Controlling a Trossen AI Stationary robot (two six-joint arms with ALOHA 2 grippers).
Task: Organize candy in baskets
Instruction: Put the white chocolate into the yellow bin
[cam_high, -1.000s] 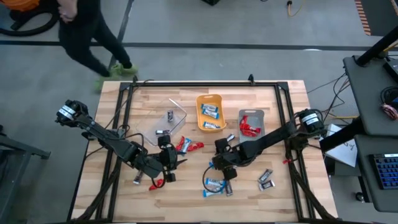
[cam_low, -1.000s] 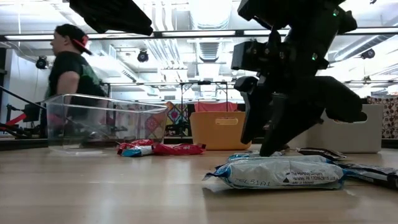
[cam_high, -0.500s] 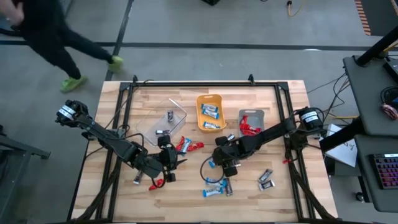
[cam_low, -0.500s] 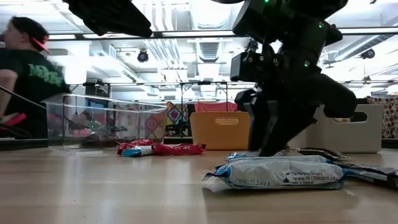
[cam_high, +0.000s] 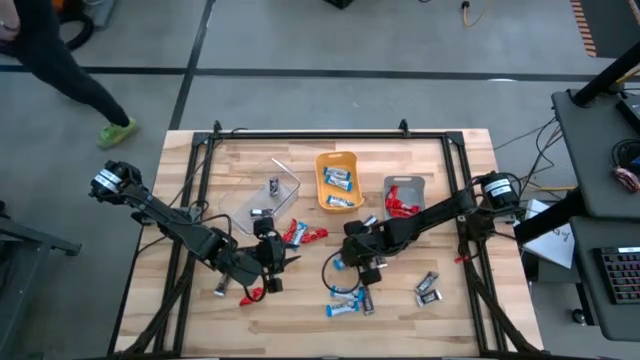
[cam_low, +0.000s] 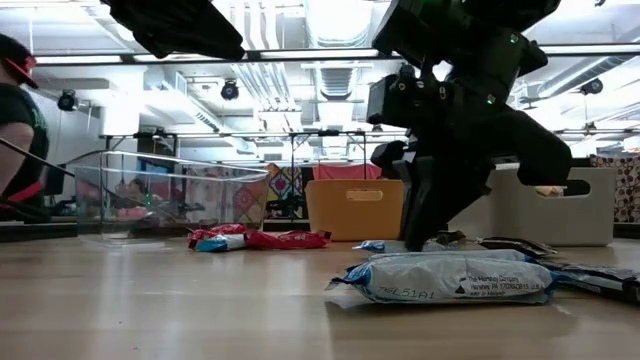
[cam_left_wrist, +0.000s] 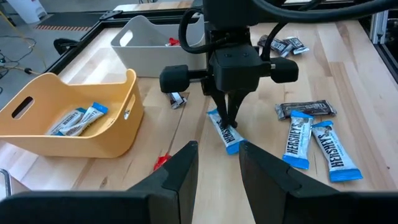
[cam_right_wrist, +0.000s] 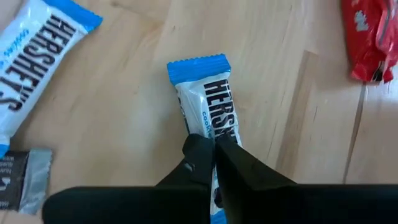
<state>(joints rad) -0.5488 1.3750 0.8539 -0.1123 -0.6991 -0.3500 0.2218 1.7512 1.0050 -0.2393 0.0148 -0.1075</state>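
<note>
The clear basket (cam_high: 272, 190), the orange basket (cam_high: 338, 180) with blue-and-white candy and the grey basket (cam_high: 404, 195) with red candy stand at the table's far middle. Loose candy lies on the wood. This includes red bars (cam_high: 300, 235), blue-and-white bars (cam_high: 345, 305) and dark bars (cam_high: 428, 288). My right gripper (cam_high: 355, 263) is down at the table's middle, shut on a blue-and-white bar (cam_right_wrist: 205, 102). My left gripper (cam_left_wrist: 217, 174) hovers left of it, open, with nothing between its fingers, pointing toward the right gripper (cam_left_wrist: 230, 119). My right gripper comes from above, pointing down, and its two fingers (cam_right_wrist: 200, 155) meet on the blue-and-white bar's wrapper (cam_right_wrist: 214, 134), partway along the bar. The rest of the bar under the fingers is hidden by them. The bar lies flat on the table.
A red candy (cam_high: 250, 295) and a dark one (cam_high: 222, 288) lie near the left gripper at the near left. A small dark candy (cam_left_wrist: 178, 99) lies by the orange basket (cam_left_wrist: 68, 118). A person (cam_high: 60, 60) walks on the floor beyond the table's far left corner.
My right gripper has stayed at the blue-and-white bar, and its fingers have shut on it. The person has walked toward the left.
</note>
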